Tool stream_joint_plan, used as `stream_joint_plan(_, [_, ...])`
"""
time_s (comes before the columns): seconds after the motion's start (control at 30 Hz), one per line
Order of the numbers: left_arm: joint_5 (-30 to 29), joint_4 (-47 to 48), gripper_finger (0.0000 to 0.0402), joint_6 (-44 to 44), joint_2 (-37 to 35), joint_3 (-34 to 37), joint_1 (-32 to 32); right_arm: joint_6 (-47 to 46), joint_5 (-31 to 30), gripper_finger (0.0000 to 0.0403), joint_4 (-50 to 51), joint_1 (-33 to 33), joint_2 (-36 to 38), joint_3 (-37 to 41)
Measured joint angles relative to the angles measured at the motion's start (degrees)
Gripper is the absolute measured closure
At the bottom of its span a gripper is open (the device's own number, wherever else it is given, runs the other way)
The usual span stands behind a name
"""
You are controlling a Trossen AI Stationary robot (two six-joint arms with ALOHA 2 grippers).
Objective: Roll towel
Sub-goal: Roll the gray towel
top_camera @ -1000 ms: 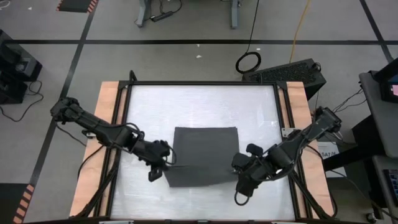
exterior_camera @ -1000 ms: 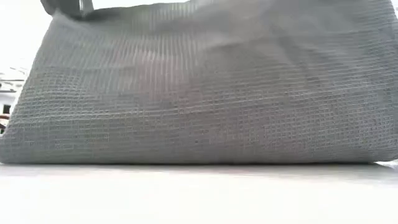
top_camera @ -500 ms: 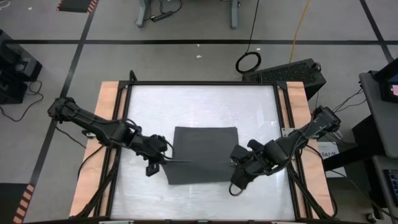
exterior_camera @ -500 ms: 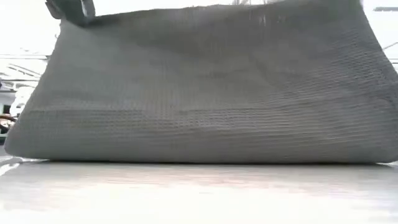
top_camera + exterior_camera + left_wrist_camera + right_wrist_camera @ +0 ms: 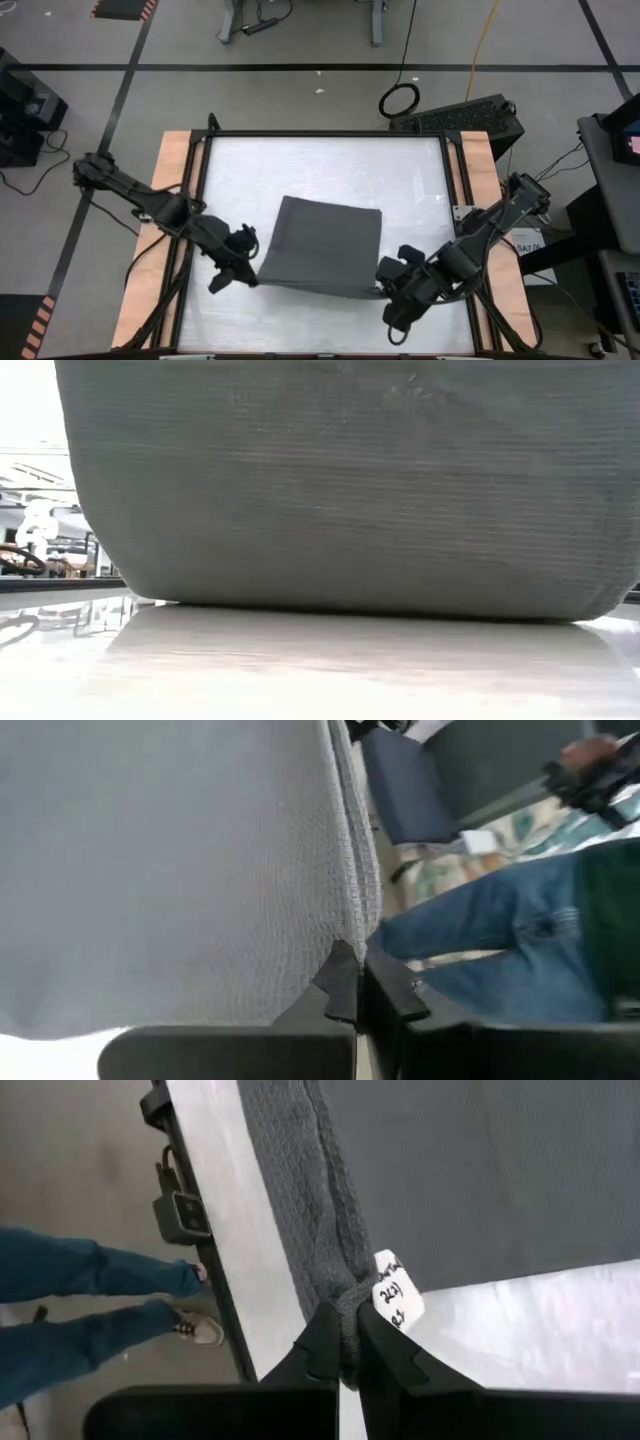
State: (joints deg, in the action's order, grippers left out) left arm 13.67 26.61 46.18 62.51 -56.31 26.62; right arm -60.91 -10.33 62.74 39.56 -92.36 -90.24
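Towel [image 5: 322, 246] near corners pinched: left jaws [image 5: 246, 277], right jaws [image 5: 384, 291].

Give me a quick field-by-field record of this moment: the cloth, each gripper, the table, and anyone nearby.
cloth: dark grey waffle-weave towel, near edge lifted off the table, far edge lying on it
tag: small white tag with handwriting, at the corner held by the right gripper
left gripper: shut on the towel's near left corner
right gripper: shut on the towel's near right corner
table: glossy white top with a black frame
person: legs in blue jeans beside the table
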Motion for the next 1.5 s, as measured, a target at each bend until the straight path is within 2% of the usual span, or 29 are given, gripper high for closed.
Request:
stream_joint_plan(0.27, [-0.3,-11.2,0.0400,9.4,3.0,0.1,4.6,-3.2,-0.9,0.0399,-1.4,6.3,0.0,0.0])
stream_joint_plan(0.4, [-2.4,-13.1,0.0400,9.0,4.1,0.1,4.9,-1.6,-0.6,0.0399,-0.9,7.7,0.0,0.0])
stream_joint_plan(0.53, [-3.8,-10.6,0.0400,5.9,5.8,0.0,3.8,0.6,-0.2,0.0399,2.4,6.5,0.1,0.0])
stream_joint_plan(0.77, [-7.1,1.3,0.0400,2.5,6.8,0.1,0.3,12.4,0.7,0.0399,10.2,-2.0,0.1,0.0])
stream_joint_plan(1.0, [-12.9,12.6,0.0400,-3.0,6.4,0.0,-3.8,28.7,5.1,0.0399,10.7,-13.7,0.1,0.0])
stream_joint_plan(1.17, [-17.3,18.7,0.0400,-7.4,6.4,0.0,-6.5,37.4,6.9,0.0399,11.4,-21.5,0.1,0.0])
stream_joint_plan(1.3, [-21.4,21.2,0.0400,-12.2,6.4,0.3,-8.8,41.7,9.4,0.0399,9.6,-26.5,0.2,3.0])
stream_joint_plan(1.37, [-21.2,19.7,0.0400,-15.8,6.4,1.2,-10.4,42.4,11.4,0.0399,8.3,-28.0,0.2,4.9])
stream_joint_plan(1.5, [-15.0,17.0,0.0400,-19.6,6.4,3.0,-12.7,41.6,16.3,0.0399,4.7,-29.0,0.2,8.4])
